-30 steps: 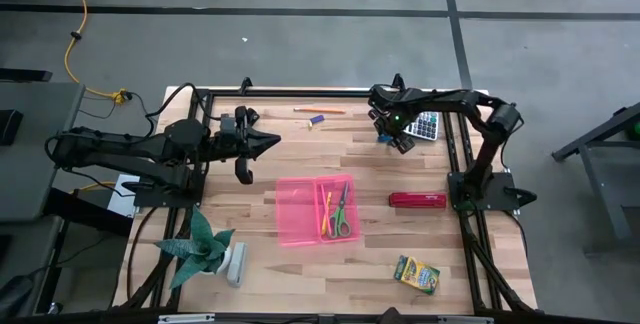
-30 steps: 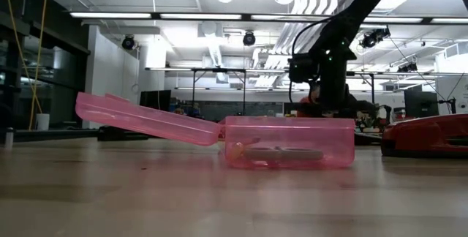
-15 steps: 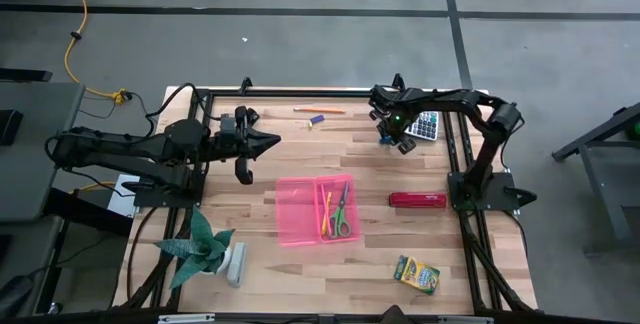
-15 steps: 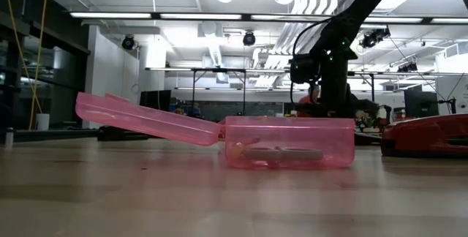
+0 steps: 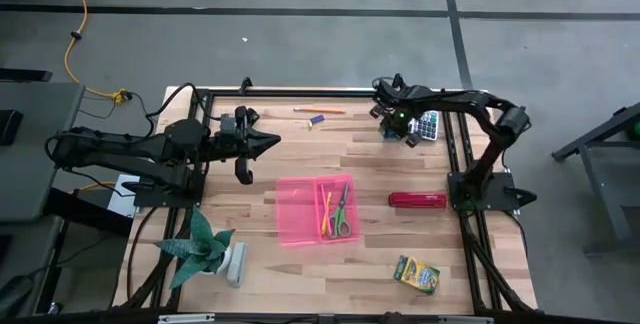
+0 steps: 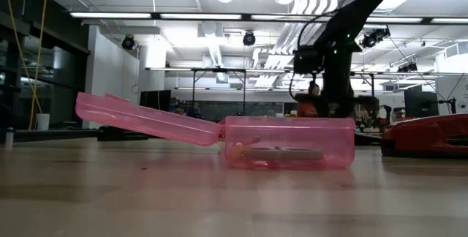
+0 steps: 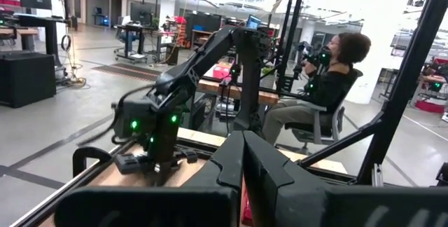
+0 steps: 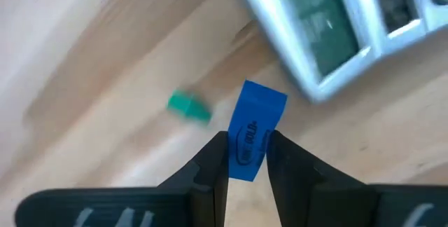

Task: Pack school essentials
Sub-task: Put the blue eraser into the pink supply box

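Observation:
My right gripper (image 8: pixel 248 143) is shut on a small blue eraser (image 8: pixel 257 111) at the table's far right, just beside a grey calculator (image 5: pixel 428 124). A tiny green eraser (image 8: pixel 189 106) lies flat on the wood below it. The open pink pencil case (image 5: pixel 315 211) sits at the table's middle, with green-handled scissors (image 5: pixel 341 211) and thin pencils (image 5: pixel 325 212) lying in it. The crayon box (image 5: pixel 416 275) lies at the near right. My left gripper (image 5: pixel 272 143) hovers shut and empty at the left. My right gripper pinches the blue eraser's two narrow sides (image 8: pixel 246 158) between its two fingers (image 8: pixel 213 157), at the end nearest the gripper. The fingers come from above, pointing down. The eraser's free end (image 8: pixel 264 99) sticks out past the fingertips and looks clear of the wood.
A red stapler (image 5: pixel 417 200) lies right of the case. A pencil (image 5: pixel 318 111) and a small eraser (image 5: pixel 317 119) lie near the far edge. A potted plant (image 5: pixel 205 249) stands at the near left. A person (image 7: pixel 322 80) sits beyond the table.
My right gripper has risen a little and shifted toward the table's right and far edge, next to the calculator. The left arm and the case have kept still.

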`<state>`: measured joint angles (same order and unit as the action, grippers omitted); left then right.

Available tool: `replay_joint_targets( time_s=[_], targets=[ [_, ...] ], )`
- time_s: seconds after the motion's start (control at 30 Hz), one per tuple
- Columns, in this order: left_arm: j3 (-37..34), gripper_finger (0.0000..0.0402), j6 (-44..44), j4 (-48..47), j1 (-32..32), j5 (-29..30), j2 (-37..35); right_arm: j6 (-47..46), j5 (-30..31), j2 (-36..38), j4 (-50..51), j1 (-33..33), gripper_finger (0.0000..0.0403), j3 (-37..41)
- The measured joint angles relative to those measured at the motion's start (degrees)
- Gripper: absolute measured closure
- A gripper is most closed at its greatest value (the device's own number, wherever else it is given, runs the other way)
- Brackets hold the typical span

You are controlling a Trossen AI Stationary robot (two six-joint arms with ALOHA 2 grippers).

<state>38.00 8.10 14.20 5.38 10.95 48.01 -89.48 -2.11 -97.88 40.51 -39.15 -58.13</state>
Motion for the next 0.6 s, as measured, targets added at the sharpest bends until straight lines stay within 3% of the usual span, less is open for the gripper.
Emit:
replay_joint_targets(
  time_s=[0.33,0.6],
  targets=[
    [0.0,0.0401,4.8,-1.5,0.0,-4.5,0.0,33.2,-3.6,11.2,1.3,7.7,0.0329,-0.1],
    [0.0,0.0401,11.5,-3.3,0.0,-4.9,0.0,43.2,-2.5,21.8,1.0,18.9,0.0329,7.0]
  ],
)
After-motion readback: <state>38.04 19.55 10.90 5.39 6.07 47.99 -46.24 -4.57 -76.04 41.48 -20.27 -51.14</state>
